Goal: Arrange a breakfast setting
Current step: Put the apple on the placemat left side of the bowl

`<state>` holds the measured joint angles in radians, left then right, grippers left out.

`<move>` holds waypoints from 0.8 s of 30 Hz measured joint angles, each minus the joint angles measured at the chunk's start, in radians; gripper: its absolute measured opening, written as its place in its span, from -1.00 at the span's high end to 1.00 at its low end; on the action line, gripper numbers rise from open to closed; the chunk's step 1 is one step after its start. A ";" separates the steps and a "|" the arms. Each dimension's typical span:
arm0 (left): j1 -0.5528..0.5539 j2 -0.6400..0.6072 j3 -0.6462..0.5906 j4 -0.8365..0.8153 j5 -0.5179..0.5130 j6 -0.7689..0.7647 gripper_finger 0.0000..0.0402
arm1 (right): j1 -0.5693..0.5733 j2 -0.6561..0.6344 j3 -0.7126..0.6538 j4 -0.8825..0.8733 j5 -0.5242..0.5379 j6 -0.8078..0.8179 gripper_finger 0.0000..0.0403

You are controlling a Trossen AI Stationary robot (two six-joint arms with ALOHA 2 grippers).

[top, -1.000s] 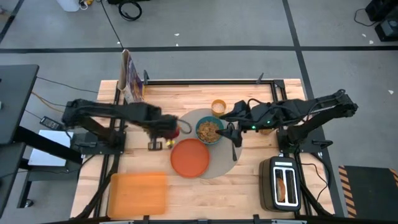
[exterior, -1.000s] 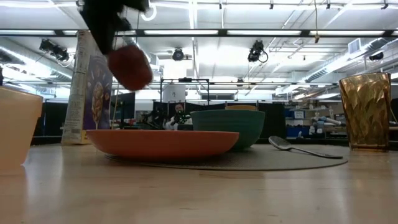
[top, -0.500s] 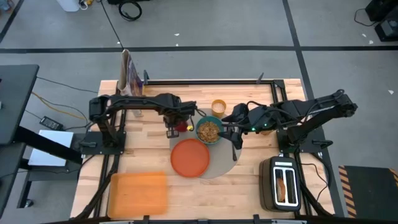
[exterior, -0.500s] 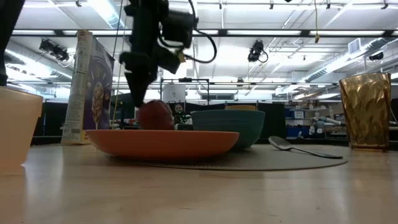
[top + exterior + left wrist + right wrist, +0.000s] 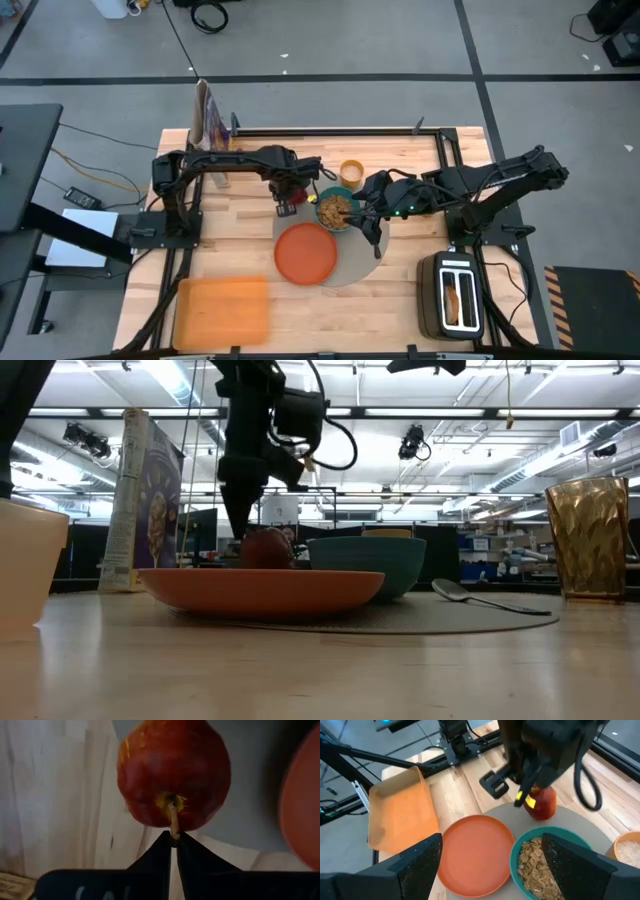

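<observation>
Left gripper (image 5: pixel 288 196): positioned over the far left edge of the grey placemat (image 5: pixel 352 262), directly above the red apple (image 5: pixel 173 772). Fingers closed together on the apple stem (image 5: pixel 173 822), tips meeting just below the fruit in the left wrist view. Apple low behind the orange plate (image 5: pixel 262 590) in the low view, beside the teal bowl (image 5: pixel 367 564); contact with the placemat not determinable.

Right gripper (image 5: pixel 366 213): located above the placemat at the near right side of the bowl. Fingers spread wide in the right wrist view, nothing between them; plate and cereal-filled bowl visible beyond.

Metal spoon (image 5: pixel 488 598): lying on the placemat, right of the bowl. Small yellow cup (image 5: pixel 351 172): beyond the bowl, just off the placemat. Toaster (image 5: pixel 452 296): near right corner. Orange bin: near left corner. Cereal box (image 5: pixel 143 502): upright at the far left.
</observation>
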<state>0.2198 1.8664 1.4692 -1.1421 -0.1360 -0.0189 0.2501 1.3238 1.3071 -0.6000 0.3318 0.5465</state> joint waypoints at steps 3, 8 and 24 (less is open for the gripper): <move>0.000 0.000 0.048 -0.021 0.000 -0.002 0.87 | -0.002 0.000 0.000 0.003 0.000 0.000 -0.73; 0.013 0.000 0.105 -0.106 0.005 -0.053 0.90 | -0.002 -0.001 0.000 0.012 0.008 0.006 -0.73; 0.055 0.095 0.105 -0.107 0.146 -0.206 0.87 | -0.024 -0.001 0.000 0.051 0.017 0.031 -0.73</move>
<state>0.2751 1.9615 1.5738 -1.2488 0.0101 -0.2247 0.2258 1.3232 1.3067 -0.5488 0.3483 0.5772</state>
